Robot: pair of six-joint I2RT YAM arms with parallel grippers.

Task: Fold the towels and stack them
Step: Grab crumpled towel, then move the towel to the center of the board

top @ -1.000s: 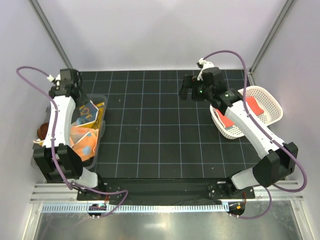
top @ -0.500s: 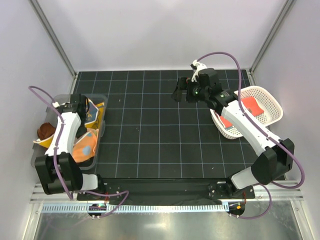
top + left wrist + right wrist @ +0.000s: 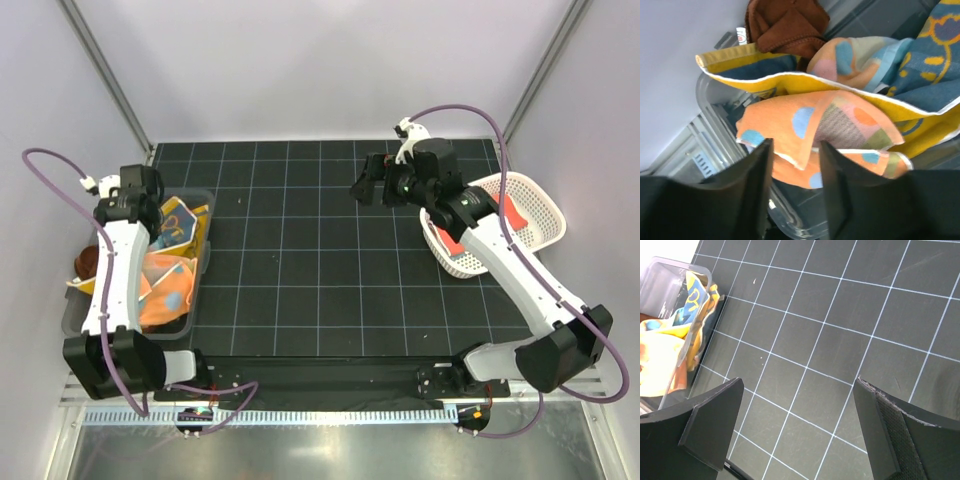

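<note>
In the clear plastic bin (image 3: pixel 197 280) at the left edge of the table (image 3: pixel 300 270): orange polka-dot towel (image 3: pixel 785 117), hem lying crosswise between the narrowed jaws of the left gripper (image 3: pixel 794 150); pinched or not, cannot tell. The right gripper (image 3: pixel 800 385) is splayed empty over the far middle.

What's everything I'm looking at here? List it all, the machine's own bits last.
clear plastic bin: one, see-through, at the mat's left edge
orange polka-dot towel: one, orange with blue spots, in the bin
yellow-and-blue towel: one, yellow and blue, in the bin
brown towel: one, rust-brown, at the bin's left side
perforated basket: one, white, right side
red-orange towel: at least one, red-orange, in the basket
mat: one, black with white grid, beneath both arms
left gripper: one, black, over the bin's towels
right gripper: one, black, open, above bare mat
</note>
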